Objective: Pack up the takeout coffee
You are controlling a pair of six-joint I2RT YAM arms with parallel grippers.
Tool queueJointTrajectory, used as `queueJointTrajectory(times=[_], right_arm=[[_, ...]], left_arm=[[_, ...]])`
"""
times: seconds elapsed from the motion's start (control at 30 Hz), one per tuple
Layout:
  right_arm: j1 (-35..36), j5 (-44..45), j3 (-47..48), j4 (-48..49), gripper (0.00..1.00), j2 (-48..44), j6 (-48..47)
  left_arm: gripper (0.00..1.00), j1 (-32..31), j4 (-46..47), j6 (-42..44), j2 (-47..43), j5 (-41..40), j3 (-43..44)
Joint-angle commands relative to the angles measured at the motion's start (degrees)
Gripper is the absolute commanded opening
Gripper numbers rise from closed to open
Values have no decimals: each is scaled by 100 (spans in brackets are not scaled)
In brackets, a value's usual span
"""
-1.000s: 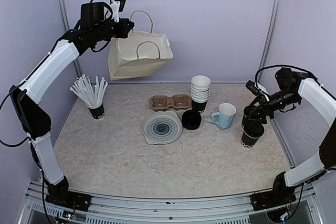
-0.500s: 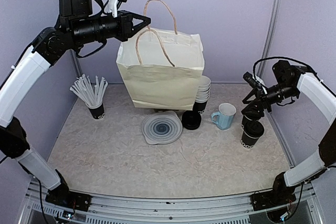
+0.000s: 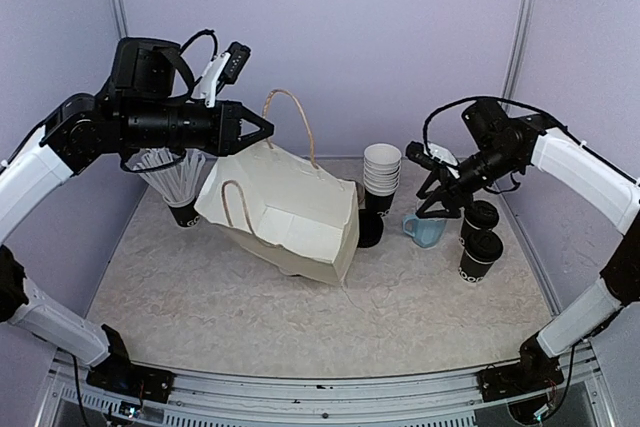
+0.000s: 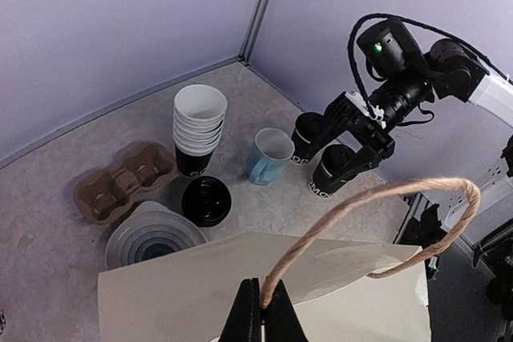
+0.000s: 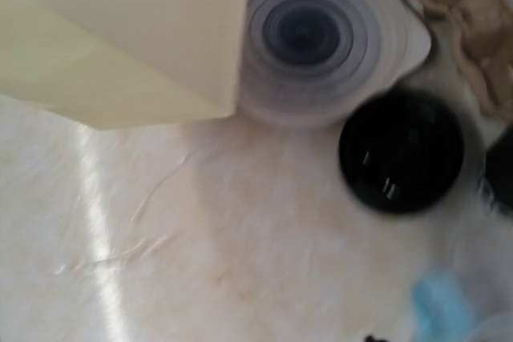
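Holding the twine handle [image 4: 377, 198] of the cream paper bag [image 3: 290, 212], the left fingers [image 4: 250, 314] are clamped; the right fingers are about half open. The lidded black paper cup [image 3: 480, 255], at the right edge of the desk [image 3: 420, 297], looks light and crushable, so grip its mid-wall gently.

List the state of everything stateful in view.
Left gripper, shut on bag handle.
Right gripper, open, empty.
Bag, tilted, held by one handle.
Near coffee, lidded, upright, outside bag.
Far coffee, lidded, upright, outside bag.
Mug, upright.
Cup stack, upright.
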Motion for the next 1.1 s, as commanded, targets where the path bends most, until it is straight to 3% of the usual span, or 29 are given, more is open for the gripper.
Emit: queueJointTrajectory(times=[0.0,0.23,0.53,1.07], right_arm=[[743,1019,741,693,52,886,603],[1533,1920,2341,880,45,2657,964],[1707,2777,4146,586,43,4481,1086],[1735,3688,4778,791,44,5604,924]], left_arm=[[0,-6,-573,-761,-801,-891,-360],[0,118,-1058,-1259,-1568,-1528,-753],[0,287,-1086,-1365,-1984,-1625,-1031],[0,447,-1021,-1257,-2121,-1457,-1176]])
